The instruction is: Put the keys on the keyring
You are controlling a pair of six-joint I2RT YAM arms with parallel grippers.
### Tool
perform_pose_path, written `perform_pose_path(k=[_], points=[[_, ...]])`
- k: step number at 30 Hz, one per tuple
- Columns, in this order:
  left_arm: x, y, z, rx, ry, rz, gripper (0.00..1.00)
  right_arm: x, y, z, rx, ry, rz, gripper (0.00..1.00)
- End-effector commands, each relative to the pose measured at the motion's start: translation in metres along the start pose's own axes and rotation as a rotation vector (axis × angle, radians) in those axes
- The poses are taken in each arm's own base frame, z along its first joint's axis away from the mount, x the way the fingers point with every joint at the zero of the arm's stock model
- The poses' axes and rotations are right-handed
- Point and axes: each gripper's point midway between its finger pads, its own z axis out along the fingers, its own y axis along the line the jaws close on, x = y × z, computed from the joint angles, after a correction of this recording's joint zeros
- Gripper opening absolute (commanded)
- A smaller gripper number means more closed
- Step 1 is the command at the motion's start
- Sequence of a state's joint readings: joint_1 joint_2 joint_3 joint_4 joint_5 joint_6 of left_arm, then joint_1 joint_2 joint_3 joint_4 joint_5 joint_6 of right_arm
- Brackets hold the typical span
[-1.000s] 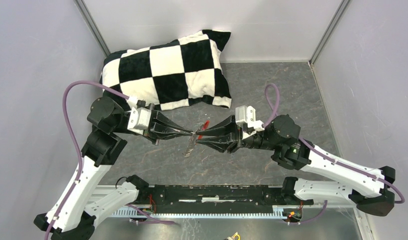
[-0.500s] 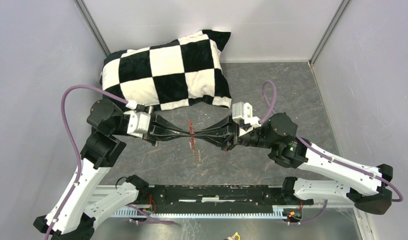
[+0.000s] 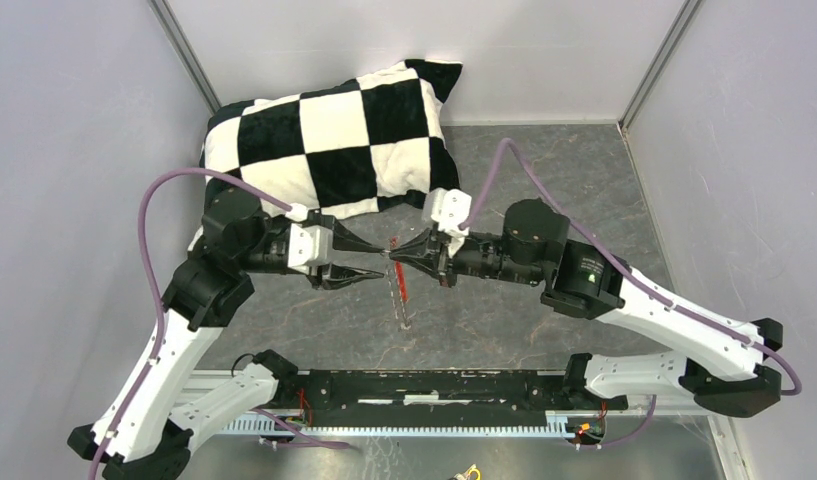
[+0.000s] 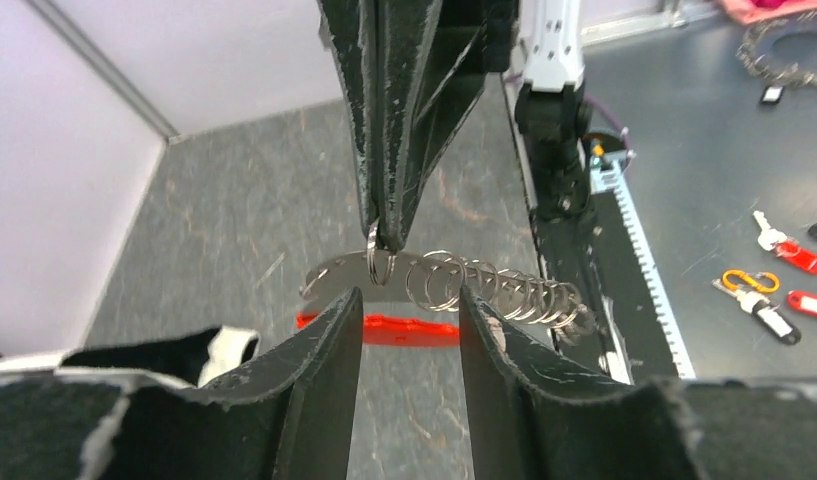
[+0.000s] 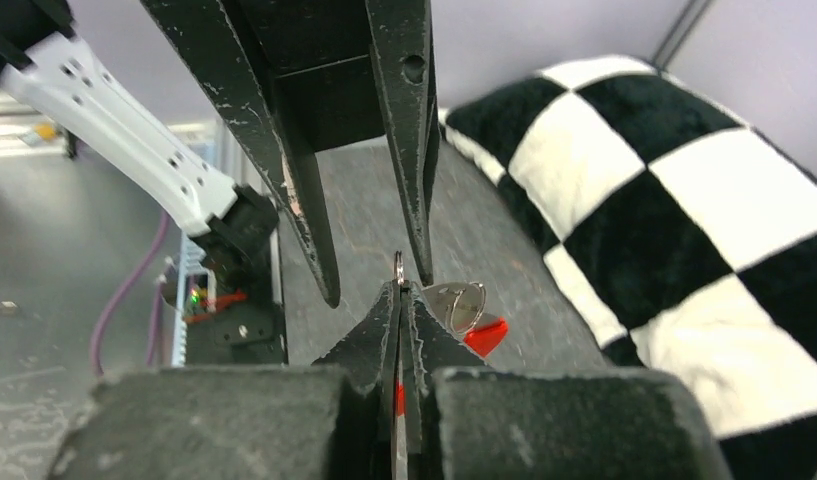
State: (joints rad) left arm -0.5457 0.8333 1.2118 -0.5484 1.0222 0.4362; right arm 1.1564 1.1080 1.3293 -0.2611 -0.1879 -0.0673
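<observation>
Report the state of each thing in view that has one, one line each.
left gripper, open, holding nothing, fingers close to the keyring.
right gripper, shut on the keyring's top end.
keyring, lifted off the table, dangling from the right gripper.
checkered pillow, lying at the back of the table, untouched.

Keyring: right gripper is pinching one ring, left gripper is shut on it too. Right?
No: the left gripper is open, its jaws apart, as the left wrist view shows. The right gripper does pinch one ring of the keyring.
</observation>
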Motion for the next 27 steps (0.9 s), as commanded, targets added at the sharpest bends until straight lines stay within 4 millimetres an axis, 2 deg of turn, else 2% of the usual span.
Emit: perform_pose_path(k=[1, 5, 14, 19, 27], points=[[0.028, 0.013, -0.006, -0.06, 0.136, 0.034, 0.47, 0.029, -0.015, -0.002, 0.055, 0.189, -0.047, 0.01], [0.034, 0.015, -0.006, -0.062, 0.152, 0.055, 0.44, 0.048, -0.017, 0.003, 0.057, 0.285, -0.048, 0.01], [0.047, 0.005, -0.005, -0.004, 0.169, 0.062, 0.28, 0.046, -0.015, 0.007, 0.035, 0.293, -0.049, 0.01], [0.056, 0.0, -0.004, 0.019, 0.188, 0.038, 0.31, 0.047, -0.012, 0.012, 0.015, 0.306, -0.045, 0.01], [0.063, 0.005, -0.001, 0.014, 0.209, -0.01, 0.37, 0.044, -0.008, 0.02, -0.006, 0.306, -0.051, 0.01]])
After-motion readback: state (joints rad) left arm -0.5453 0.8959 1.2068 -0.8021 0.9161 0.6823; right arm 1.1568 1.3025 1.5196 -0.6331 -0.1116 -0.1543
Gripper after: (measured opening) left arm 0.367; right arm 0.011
